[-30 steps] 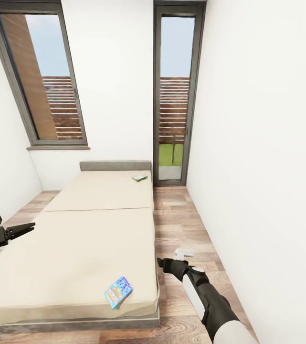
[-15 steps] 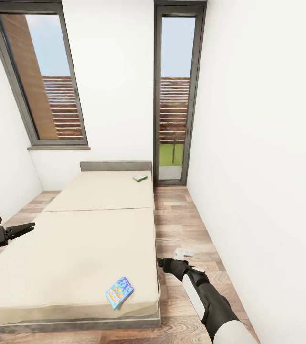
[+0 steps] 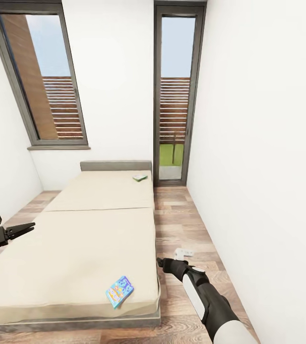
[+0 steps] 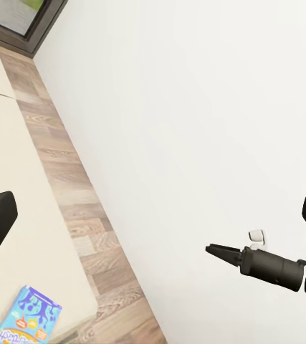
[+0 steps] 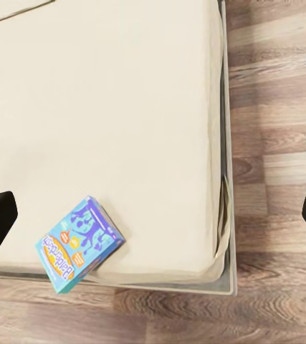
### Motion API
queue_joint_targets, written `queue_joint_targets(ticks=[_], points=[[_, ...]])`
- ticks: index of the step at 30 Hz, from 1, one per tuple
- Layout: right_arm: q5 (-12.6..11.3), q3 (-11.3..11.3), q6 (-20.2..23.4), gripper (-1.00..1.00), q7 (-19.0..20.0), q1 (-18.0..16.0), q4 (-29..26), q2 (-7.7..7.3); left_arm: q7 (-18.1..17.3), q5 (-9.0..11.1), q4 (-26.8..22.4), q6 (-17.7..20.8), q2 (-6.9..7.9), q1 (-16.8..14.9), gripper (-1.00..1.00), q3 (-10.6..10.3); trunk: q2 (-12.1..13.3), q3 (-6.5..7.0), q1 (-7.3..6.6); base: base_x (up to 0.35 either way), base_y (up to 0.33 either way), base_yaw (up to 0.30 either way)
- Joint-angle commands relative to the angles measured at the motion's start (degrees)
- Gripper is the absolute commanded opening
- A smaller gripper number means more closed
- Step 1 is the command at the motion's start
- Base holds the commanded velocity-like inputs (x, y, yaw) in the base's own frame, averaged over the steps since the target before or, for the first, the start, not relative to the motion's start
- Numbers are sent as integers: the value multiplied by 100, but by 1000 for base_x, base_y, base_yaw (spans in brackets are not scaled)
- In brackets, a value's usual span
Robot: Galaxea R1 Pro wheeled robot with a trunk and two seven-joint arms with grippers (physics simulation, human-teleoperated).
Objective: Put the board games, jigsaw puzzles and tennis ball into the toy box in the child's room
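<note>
Wide bed [image 3: 90,239] standing clear of the left wall, grey headboard at the far end, beige mattress bare but for two board games. Blue game box [image 3: 119,291] flat near the mattress's front right corner, one corner sticking out over the front edge, close to the right gripper [image 3: 161,262]. Green game box [image 3: 140,177] small at the far right corner by the headboard, lettering too distant to read.

Probably light, stiff, thin card, likely slick on top; lying flush on soft mattress, so hard to get under. Best taken across the short width, or dragged further over the mattress's edge first to free a lip.

Left gripper [image 3: 28,226] over the bed's left edge, fingers apart. Right gripper: fingers wide open, empty.
</note>
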Motion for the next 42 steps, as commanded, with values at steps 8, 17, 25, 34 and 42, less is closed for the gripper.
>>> queue_joint_targets(ticks=[8,17,25,34,42], points=[[-15,-1,39,100,4,-3,-8,0,-27,-12,4,61,2,-5,100,5,-5,-18,1,-58,51,0],[-22,-1,50,100,4,-3,-8,0,-27,-12,2,63,2,-5,100,5,-5,-72,1,-67,127,-44],[-24,-1,54,100,4,-5,-8,0,-29,-12,-1,61,2,-5,100,5,-5,-127,1,-8,160,-114],[-17,4,32,100,6,-3,-8,0,-29,-12,2,60,0,-5,100,5,-5,-166,1,-1,41,-77],[-15,8,32,100,4,-3,-8,0,-27,-12,2,60,2,-5,100,5,-5,-167,1,0,1,-3]])
